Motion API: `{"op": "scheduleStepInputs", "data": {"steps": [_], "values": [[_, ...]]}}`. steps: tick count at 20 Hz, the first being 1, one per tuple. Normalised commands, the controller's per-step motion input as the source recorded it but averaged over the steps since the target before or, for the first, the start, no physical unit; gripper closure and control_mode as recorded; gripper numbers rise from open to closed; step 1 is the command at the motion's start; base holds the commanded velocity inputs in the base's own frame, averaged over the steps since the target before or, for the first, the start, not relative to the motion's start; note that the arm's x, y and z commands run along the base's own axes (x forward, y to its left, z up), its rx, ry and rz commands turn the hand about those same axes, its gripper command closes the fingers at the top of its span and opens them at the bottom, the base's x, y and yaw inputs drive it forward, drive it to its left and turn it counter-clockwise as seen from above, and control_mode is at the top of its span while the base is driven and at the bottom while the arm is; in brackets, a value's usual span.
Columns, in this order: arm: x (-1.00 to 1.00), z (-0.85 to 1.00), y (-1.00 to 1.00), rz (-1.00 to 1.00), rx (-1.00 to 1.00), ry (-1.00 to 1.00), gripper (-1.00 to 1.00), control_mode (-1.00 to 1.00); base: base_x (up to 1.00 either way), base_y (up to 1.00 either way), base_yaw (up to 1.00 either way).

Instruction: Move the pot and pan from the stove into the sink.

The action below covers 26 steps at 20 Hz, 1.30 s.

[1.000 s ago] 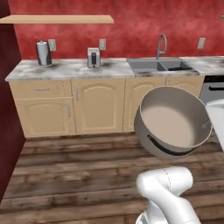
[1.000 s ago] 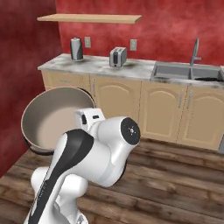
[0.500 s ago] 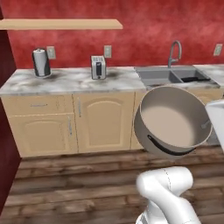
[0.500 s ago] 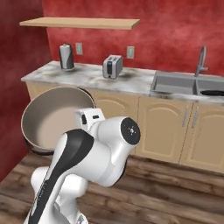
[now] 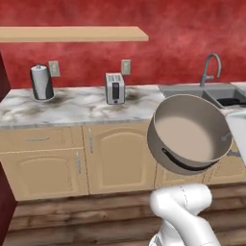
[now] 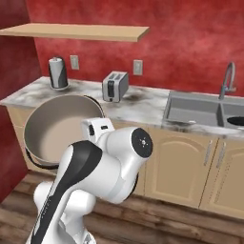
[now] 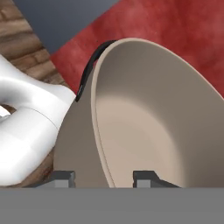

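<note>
Hanging in the air in front of the cabinets, the pot [image 5: 188, 134] is being carried tipped on its side, its open mouth facing the base cameras and no lid on it. In the hand view the gripper [image 7: 103, 177] is straddling the pot's rim, one finger tip [image 7: 62, 176] outside the wall and one inside, jaws clamped on that thin edge. A stiff metal pot like this is probably fairly heavy and smooth, so a rim pinch is likely to let it swing or slip; gripping near the dark handle band [image 7: 87, 70] would seem steadier. Beyond it, the sink [image 6: 193, 109] is waiting in the marble counter [image 5: 72, 106], with a toaster [image 5: 114, 88] and a paper towel holder further along.
</note>
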Motion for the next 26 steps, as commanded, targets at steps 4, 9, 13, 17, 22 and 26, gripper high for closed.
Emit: {"op": "scheduleStepInputs", "data": {"steps": [4,9,13,17,22,26], "values": [[0.00,0.00,0.00,0.00,0.00,0.00,1.00,1.00,1.00,0.22,-0.01],[0.00,0.00,0.00,0.00,0.00,0.00,1.00,1.00,0.65,0.13,-0.01],[0.00,0.00,0.00,0.00,0.00,0.00,1.00,1.00,0.02,-0.01,0.00],[0.00,0.00,0.00,0.00,0.00,0.00,1.00,1.00,0.35,-0.33,0.00],[0.00,0.00,0.00,0.00,0.00,0.00,1.00,1.00,0.49,-0.72,0.03],[0.00,0.00,0.00,0.00,0.00,0.00,1.00,1.00,0.48,-0.83,0.04]]}}
